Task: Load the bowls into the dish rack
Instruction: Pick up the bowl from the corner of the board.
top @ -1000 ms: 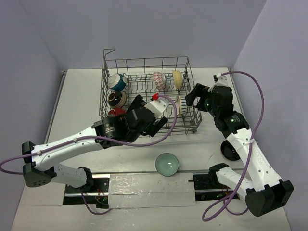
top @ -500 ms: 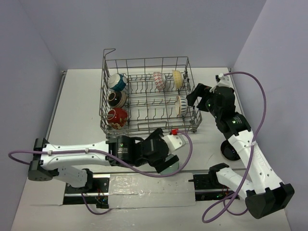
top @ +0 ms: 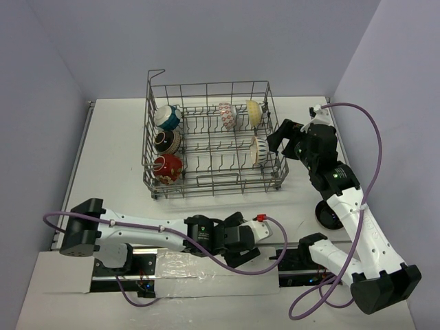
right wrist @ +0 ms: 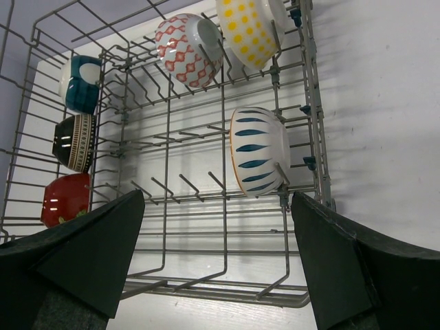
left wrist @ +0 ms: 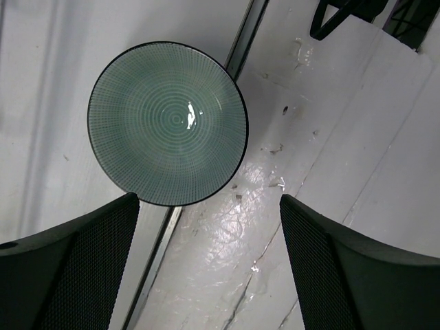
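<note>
Teal ribbed bowl (left wrist: pixel 168 124) rests upright on the table (left wrist: pixel 41 82), near side of the dish rack (top: pixel 206 89), below the left gripper (left wrist: pixel 210 203), its fingers spread and empty. Right gripper (right wrist: pixel 216 206), also spread, faces the rack. Off-centre closing could skid the glossy bowl away.

The top external camera sits high above and behind the arm bases, facing down and forward over the whole table (top: pixel 110 158), with the dish rack (top: pixel 210 148) mid-frame and well away. The left wrist camera looks down at a slant, close over a green bowl (left wrist: pixel 168 124) framed by its own fingers (left wrist: pixel 75 268). The right wrist camera looks down into the rack from near its right side. That rack and its bowls (right wrist: pixel 258 151) also show in the top view.
</note>
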